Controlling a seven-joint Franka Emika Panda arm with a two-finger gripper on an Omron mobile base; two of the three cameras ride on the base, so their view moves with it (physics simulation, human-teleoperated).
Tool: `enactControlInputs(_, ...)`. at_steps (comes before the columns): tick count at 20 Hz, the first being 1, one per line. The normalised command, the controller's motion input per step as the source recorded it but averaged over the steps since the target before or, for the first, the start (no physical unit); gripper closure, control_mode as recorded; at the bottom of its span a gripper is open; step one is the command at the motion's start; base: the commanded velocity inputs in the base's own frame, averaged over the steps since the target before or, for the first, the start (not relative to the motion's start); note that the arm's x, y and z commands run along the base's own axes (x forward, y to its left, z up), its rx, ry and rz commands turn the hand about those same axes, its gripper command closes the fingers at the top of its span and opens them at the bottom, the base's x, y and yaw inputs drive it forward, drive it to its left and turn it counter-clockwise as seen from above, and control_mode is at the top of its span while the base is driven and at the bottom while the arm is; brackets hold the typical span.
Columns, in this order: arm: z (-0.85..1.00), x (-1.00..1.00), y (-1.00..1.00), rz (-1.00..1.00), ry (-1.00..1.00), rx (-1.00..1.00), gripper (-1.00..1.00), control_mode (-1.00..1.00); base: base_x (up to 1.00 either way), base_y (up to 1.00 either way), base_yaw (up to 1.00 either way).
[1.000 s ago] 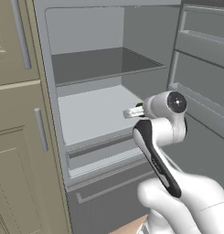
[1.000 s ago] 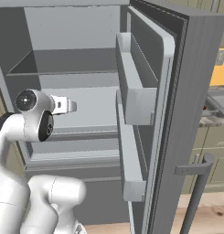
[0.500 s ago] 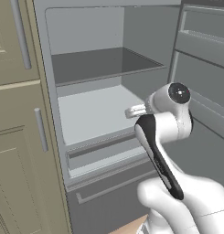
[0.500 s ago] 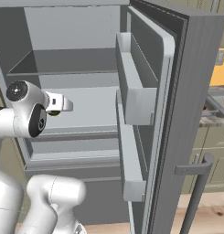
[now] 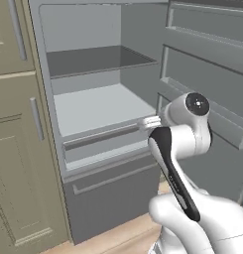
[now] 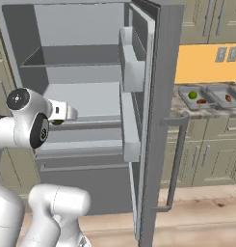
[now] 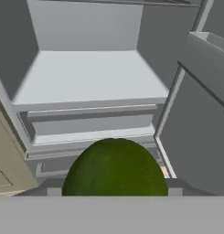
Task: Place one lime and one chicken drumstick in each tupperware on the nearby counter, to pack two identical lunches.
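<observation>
A: The round lime (image 7: 115,167) is dark mottled green. And the open refrigerator (image 5: 95,106)?

B: Plain grey inside, its upper shelf darker, the bottom one paler, its door (image 6: 158,116) darker grey at the edge.

A: The panelled cabinets (image 5: 19,149)?

B: Beige, with silver bar handles. The speckled stone counter (image 6: 179,107) is grey-brown, the two shallow trays (image 6: 213,96) grey, the wall panel (image 6: 201,62) orange.
</observation>
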Motion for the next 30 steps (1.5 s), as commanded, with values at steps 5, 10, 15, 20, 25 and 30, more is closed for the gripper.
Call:
enactControlInputs(5,0.0,0.0,0.0,0.0,0.0,0.0,1.0,1.0,-1.0,-0.03,0.0)
enactControlInputs(10,0.0,0.0,0.0,0.0,0.0,0.0,1.0,1.0,-0.96,-0.04,0.0)
enactControlInputs(15,0.0,0.0,0.0,0.0,0.0,0.0,1.0,1.0,-0.98,-0.28,0.0)
enactControlInputs(20,0.0,0.0,0.0,0.0,0.0,0.0,1.0,1.0,-0.7,-0.53,-0.01)
enactControlInputs(25,0.0,0.0,0.0,0.0,0.0,0.0,1.0,1.0,-0.12,-0.74,-0.02)
enactControlInputs(30,0.0,0.0,0.0,0.0,0.0,0.0,1.0,1.0,0.03,-0.71,-0.04)
